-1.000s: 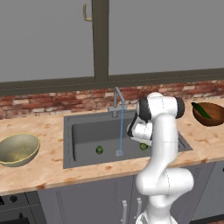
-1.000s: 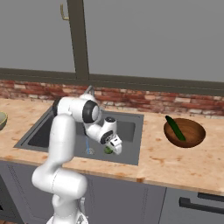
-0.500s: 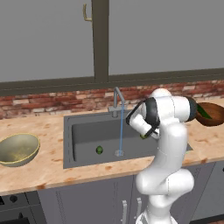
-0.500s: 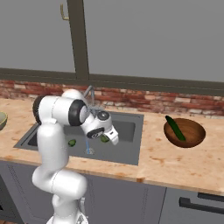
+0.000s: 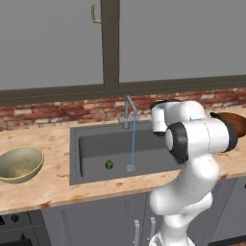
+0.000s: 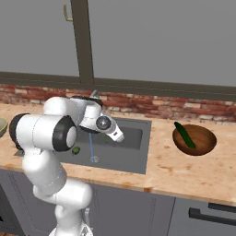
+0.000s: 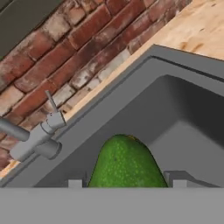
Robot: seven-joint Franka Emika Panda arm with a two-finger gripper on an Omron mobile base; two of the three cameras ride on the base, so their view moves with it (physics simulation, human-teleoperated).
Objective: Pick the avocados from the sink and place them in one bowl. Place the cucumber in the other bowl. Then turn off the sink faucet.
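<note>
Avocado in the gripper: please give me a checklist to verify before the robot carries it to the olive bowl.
1. Held avocado sits between the fingertips of the gripper: ok.
2. Grip firm enough for the carry: cannot tell.
3. Olive bowl empty, ready to receive: ok.
4. Second avocado out of the sink: not ok, it lies on the basin floor.
5. Cucumber in the brown bowl: ok.
6. Faucet off: not ok, water runs.

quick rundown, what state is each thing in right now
Slim grey metal faucet: running, water stream falling into the sink.
Dark grey sink basin: holds one avocado.
Bright green avocado in the gripper: held.
Olive-yellow bowl: empty.
Dark reddish-brown bowl: holds the cucumber.
</note>
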